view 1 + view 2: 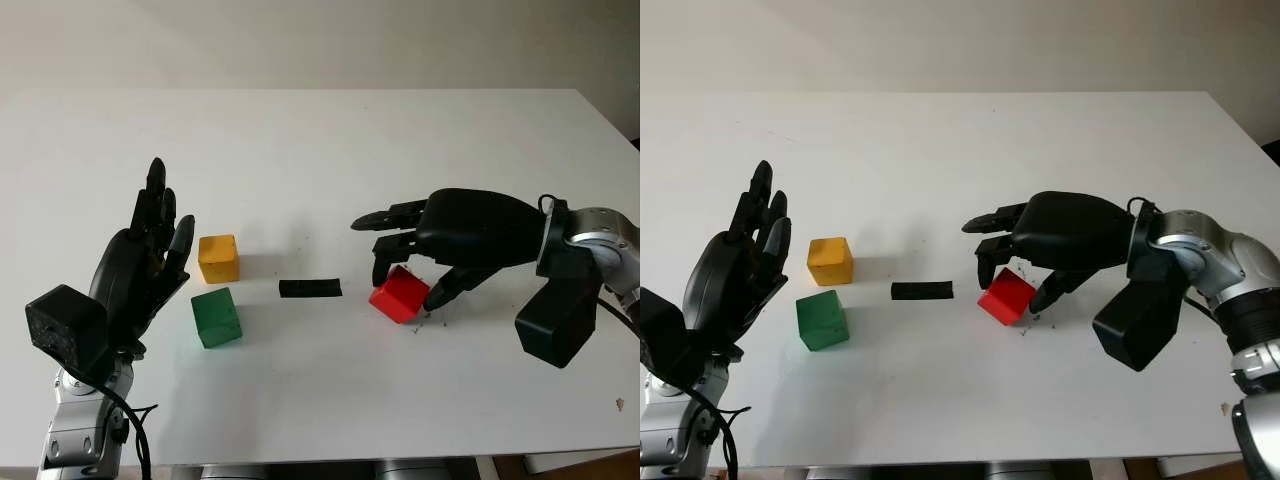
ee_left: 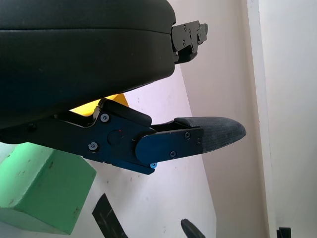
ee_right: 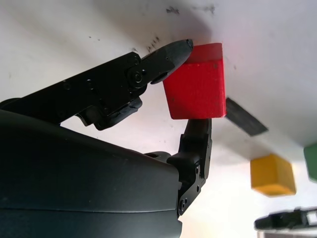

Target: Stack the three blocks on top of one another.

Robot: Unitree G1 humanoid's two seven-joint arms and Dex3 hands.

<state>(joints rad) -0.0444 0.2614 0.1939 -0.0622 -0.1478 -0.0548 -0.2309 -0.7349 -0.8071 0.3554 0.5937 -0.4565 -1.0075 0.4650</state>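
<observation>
- The near strip of the white worktop [image 1: 330, 420] lay bare between the two arms, right up to its front edge.
- The left hand [image 1: 140, 265] stood at the near left, holding nothing, open, with its fingers pointing toward the far side.
- The green block [image 1: 216, 317] sat flat on the worktop just beside that hand, near but not touching it as far as the head views showed.
- The right hand [image 1: 1025, 270] came in from the right, and its fingers were closed on the red block [image 1: 1006, 295], a thumb tip on one side and a finger on the other.
- The red block was tilted, one corner down at the worktop; whether it touched could not be told.
- A strip of black tape [image 1: 310, 288] lay flat between the red block and the two blocks on the left, apart from all of them.
- The yellow block [image 1: 218, 258] sat just beyond the green one, a small gap between them.
- Beyond the blocks the worktop ran open to its far edge, and its right edge lay well beyond the right arm.
</observation>
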